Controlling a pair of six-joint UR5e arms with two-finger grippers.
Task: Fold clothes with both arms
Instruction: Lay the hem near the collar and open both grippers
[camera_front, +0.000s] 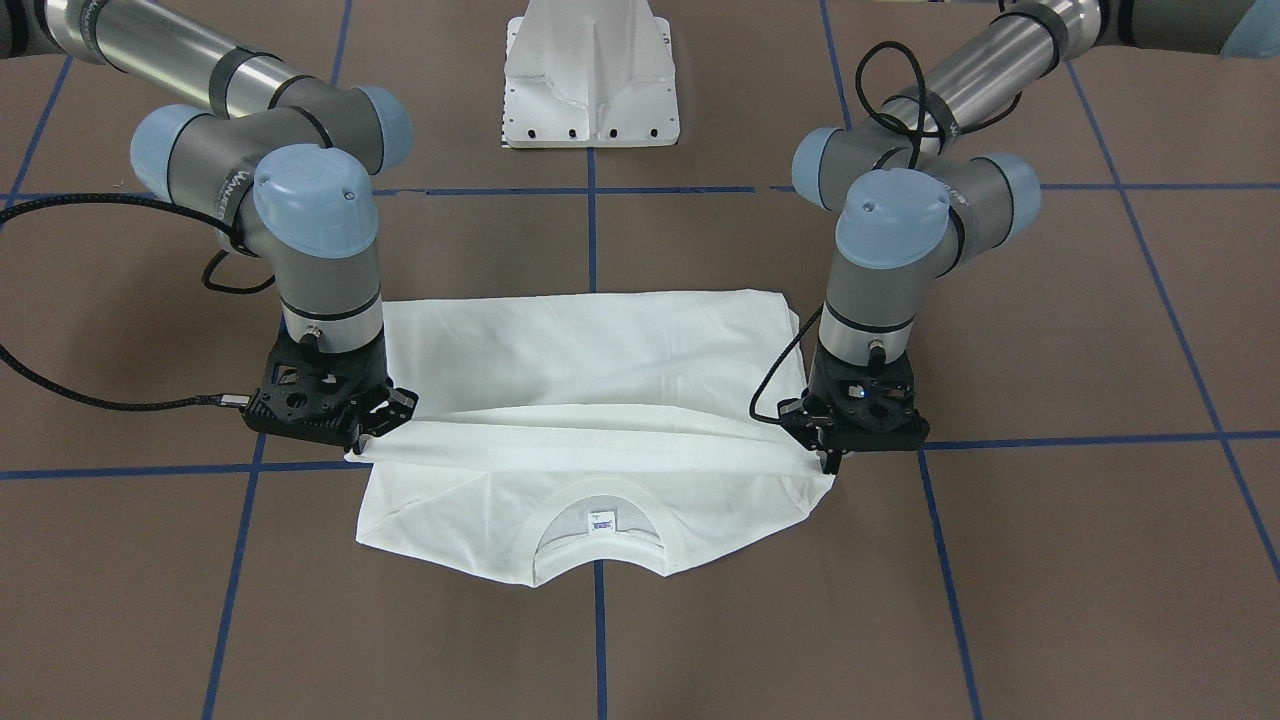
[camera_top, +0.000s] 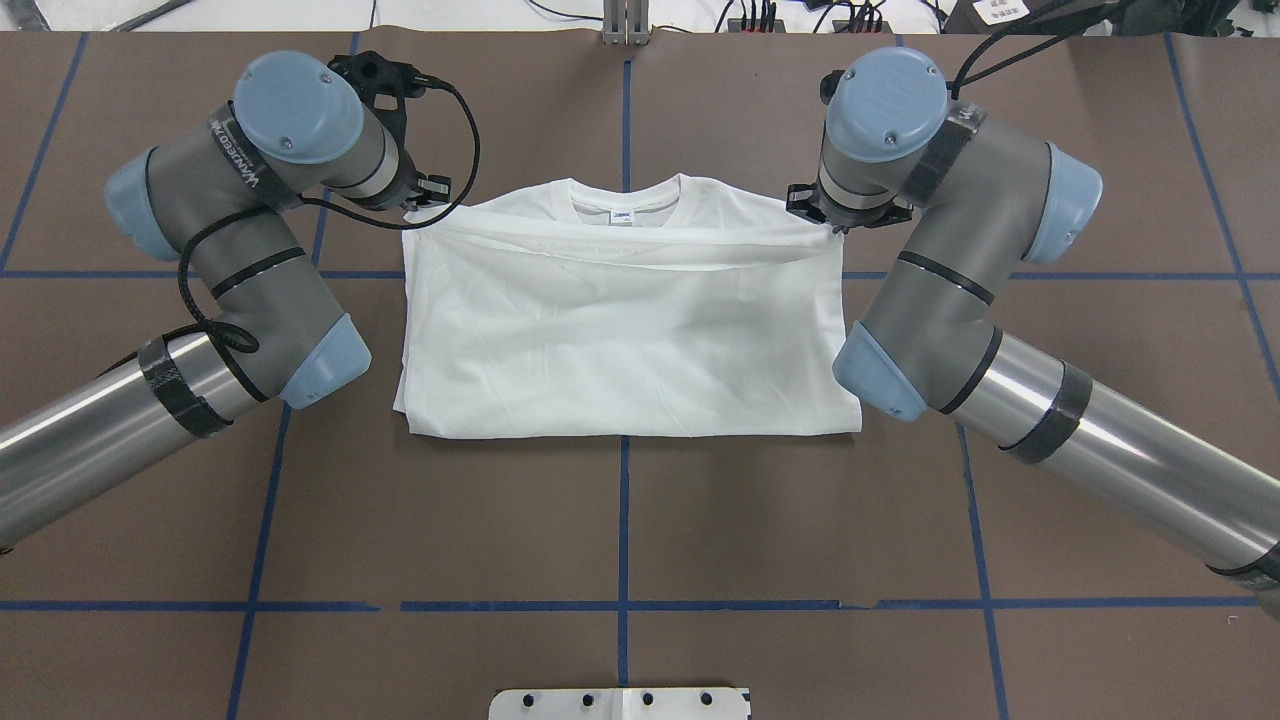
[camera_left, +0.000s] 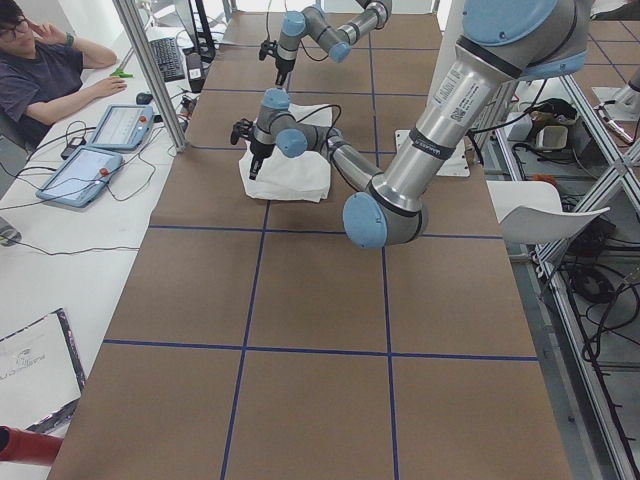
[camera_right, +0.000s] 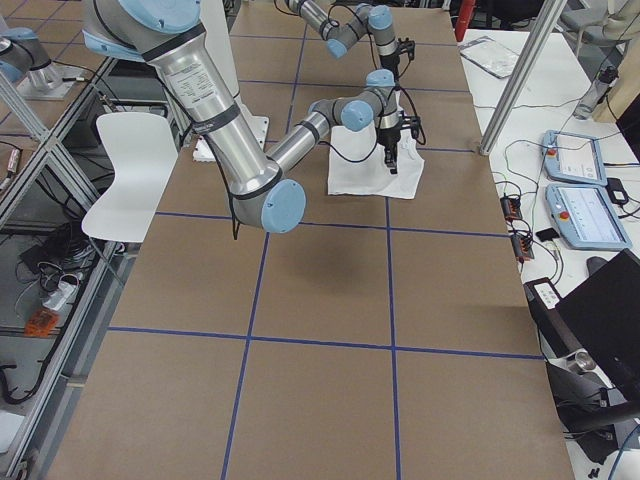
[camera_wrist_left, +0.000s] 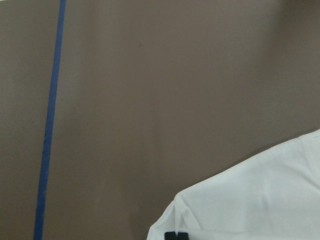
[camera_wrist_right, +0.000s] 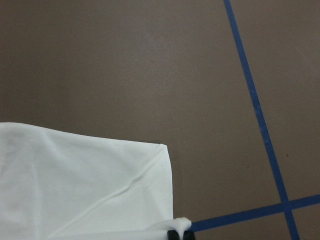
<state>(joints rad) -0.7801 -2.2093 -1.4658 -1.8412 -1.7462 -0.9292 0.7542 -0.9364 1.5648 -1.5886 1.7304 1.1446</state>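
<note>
The white T-shirt (camera_top: 620, 330) lies on the brown table, its near half doubled over toward the ribbed collar (camera_front: 600, 545), where the neck label (camera_front: 600, 522) shows. My left gripper (camera_front: 830, 462) is shut on the folded layer's corner at the shirt's left side, also seen as the left gripper (camera_top: 425, 205) and, low in the wrist view, the left gripper (camera_wrist_left: 175, 235). My right gripper (camera_front: 372, 435) is shut on the opposite corner; the right gripper (camera_top: 830, 225) and the right gripper (camera_wrist_right: 180, 234) pinch white cloth. Both hold the edge above the table.
The white pedestal base (camera_front: 590, 80) stands behind the shirt. Blue tape lines (camera_top: 625, 500) grid the brown table. A person (camera_left: 40, 70) sits at a side desk with tablets (camera_left: 85, 170). A white chair (camera_right: 125, 170) stands beside the table.
</note>
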